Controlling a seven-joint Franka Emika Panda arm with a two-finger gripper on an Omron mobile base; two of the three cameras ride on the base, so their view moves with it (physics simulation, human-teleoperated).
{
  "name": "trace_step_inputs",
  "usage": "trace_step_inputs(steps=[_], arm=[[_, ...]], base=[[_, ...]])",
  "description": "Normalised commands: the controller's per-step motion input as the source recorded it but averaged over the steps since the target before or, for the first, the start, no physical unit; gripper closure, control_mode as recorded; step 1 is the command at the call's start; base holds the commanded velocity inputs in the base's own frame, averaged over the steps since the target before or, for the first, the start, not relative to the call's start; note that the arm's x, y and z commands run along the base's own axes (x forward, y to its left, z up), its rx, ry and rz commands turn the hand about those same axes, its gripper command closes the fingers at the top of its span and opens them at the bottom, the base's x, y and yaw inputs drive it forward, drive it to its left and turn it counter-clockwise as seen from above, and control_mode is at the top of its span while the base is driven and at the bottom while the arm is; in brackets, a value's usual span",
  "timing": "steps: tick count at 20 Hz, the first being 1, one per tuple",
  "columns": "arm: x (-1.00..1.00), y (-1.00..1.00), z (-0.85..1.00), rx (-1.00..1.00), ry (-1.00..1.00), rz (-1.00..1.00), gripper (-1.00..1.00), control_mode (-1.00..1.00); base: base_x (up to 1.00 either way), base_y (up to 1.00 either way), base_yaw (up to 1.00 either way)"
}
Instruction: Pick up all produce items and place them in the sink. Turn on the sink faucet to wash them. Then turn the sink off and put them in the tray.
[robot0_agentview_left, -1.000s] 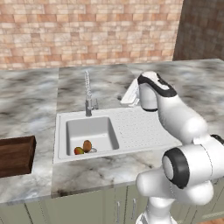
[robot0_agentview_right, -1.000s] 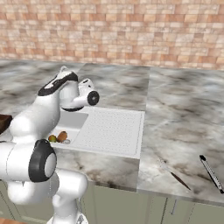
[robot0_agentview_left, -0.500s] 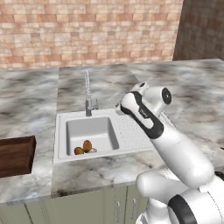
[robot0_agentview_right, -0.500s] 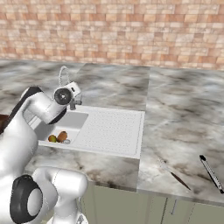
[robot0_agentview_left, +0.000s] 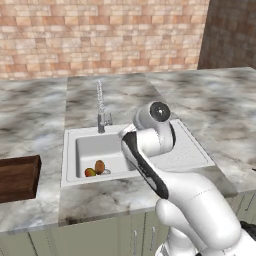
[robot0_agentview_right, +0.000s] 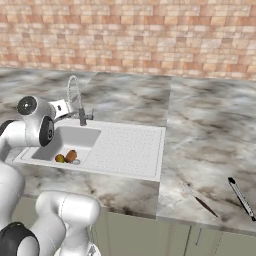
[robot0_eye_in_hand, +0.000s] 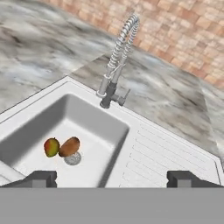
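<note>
Both produce items sat touching in the sink (robot0_eye_in_hand: 144, 144) basin by the drain: red-green fruit (robot0_eye_in_hand: 51, 147) at 9 o'clock of the brown oval (robot0_eye_in_hand: 69, 146). Gripper (robot0_eye_in_hand: 111, 178) was wide open, empty, above the basin. Risk: gripper could miss or overshoot the small faucet lever (robot0_eye_in_hand: 124, 97) beside the spout, so no water.

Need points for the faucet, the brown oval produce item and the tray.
faucet (robot0_eye_in_hand: 114, 68): hand view, on the coiled spout midway up.
brown oval produce item (robot0_eye_in_hand: 69, 146): hand view, middle of its body, in the basin beside the drain.
tray (robot0_agentview_left: 18, 177): left base view, on its dark wooden side wall.
</note>
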Motion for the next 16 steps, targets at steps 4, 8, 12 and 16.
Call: trace_step_inputs(steps=[4, 8, 12, 16], arm=[[-0.04, 0.25, -0.08, -0.04, 0.16, -0.22, -1.0, -1.0], [0.0, 0.0, -0.23, 0.0, 0.09, -0.02, -1.0, -1.0], [0.0, 0.1, -0.3, 0.0, 0.21, -0.04, -1.0, -1.0], [0.0, 0.14, -0.35, 0.0, 0.18, -0.08, -1.0, -1.0]], base=[[0.0, 0.0, 0.0], [0.0, 0.0, 0.0], [0.0, 0.0, 0.0], [0.0, 0.0, 0.0]])
